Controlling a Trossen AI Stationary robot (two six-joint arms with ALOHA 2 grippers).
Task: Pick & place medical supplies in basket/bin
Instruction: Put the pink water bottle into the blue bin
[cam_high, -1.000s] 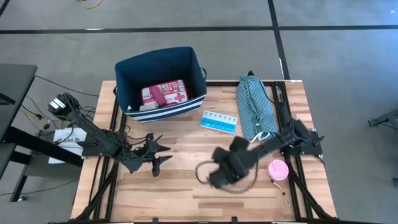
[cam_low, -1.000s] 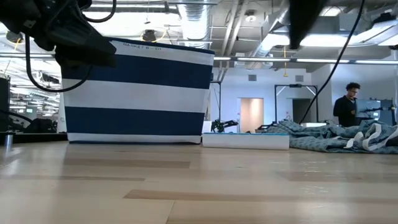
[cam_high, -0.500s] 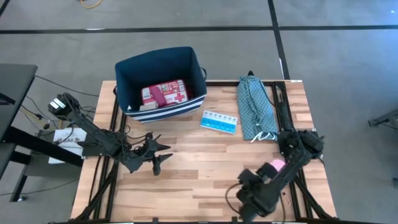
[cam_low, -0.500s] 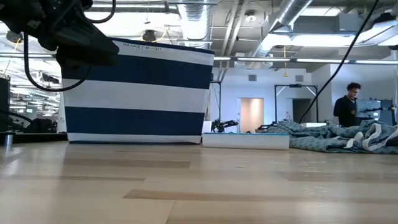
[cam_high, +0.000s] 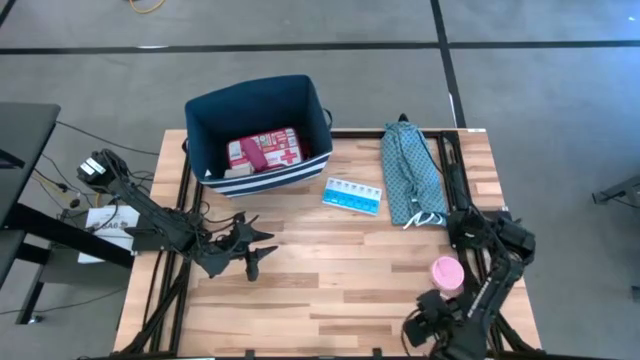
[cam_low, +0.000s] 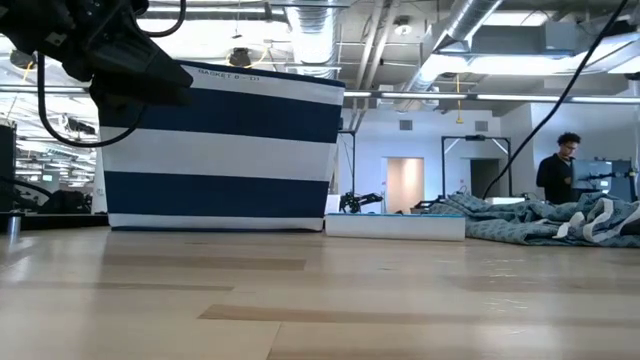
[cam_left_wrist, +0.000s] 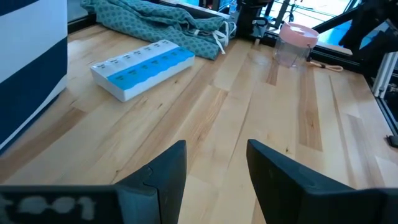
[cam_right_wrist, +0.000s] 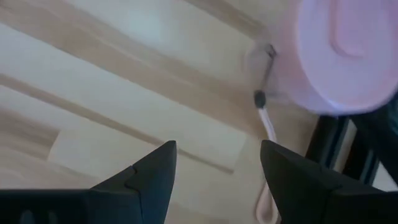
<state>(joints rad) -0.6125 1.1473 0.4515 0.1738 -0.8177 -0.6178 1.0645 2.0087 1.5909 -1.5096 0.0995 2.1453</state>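
Right gripper (cam_high: 432, 328): fingers spread, empty, at tabletop's (cam_high: 330, 270) near edge by right corner; clear round container with pink lid just beyond it. Left gripper (cam_high: 257, 247): fingers apart, empty, near left edge. Pill organizer strip (cam_high: 352, 195): mid-table. First-aid case (cam_high: 266, 151): inside bin (cam_high: 300, 98), far-left corner.

Floor: grey concrete (cam_high: 560, 110) all around my table, crossed by dark seam lines; a yellow cable (cam_high: 148, 5) lies at the far edge.
Table: light wooden planks (cam_high: 330, 260) on a black frame.
Side furniture: a dark grey surface (cam_high: 20, 150) stands off my left side.
Ceiling: bare silver ducts (cam_low: 310, 35) and pipes run overhead.
Light: long bright strip lamps (cam_low: 560, 97) hang under the ceiling.
Far wall: pale, with a lit doorway (cam_low: 405, 185).
Person: one stands far back by equipment (cam_low: 560, 165) on the room's right.
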